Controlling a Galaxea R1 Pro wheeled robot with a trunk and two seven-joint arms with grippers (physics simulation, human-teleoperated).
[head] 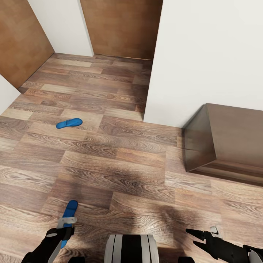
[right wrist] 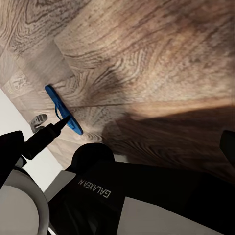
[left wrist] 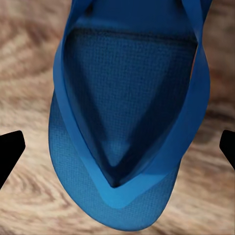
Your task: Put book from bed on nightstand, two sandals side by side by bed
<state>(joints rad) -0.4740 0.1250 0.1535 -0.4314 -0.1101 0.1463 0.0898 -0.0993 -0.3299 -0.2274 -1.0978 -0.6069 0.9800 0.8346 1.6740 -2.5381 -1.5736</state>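
Two bright blue sandals lie on the wood-plank floor. One sandal (head: pixel 69 123) rests farther off at the left. The other sandal (head: pixel 70 212) lies close to my base, directly under my left gripper (head: pixel 65 228). In the left wrist view this sandal (left wrist: pixel 127 122) sits between the two wide-apart black fingertips (left wrist: pixel 10 149), which do not touch it, so the gripper (left wrist: pixel 117 149) is open. My right gripper (head: pixel 191 236) hovers open over bare floor at the lower right. The near sandal (right wrist: pixel 63 110) also appears in the right wrist view. The book and the bed are out of view.
A low dark brown wooden cabinet (head: pixel 226 142) stands against the white wall (head: pixel 208 54) at the right; I cannot tell whether it is a nightstand. Brown doors (head: pixel 122 27) close the passage ahead. My base (head: pixel 131 248) is at the bottom centre.
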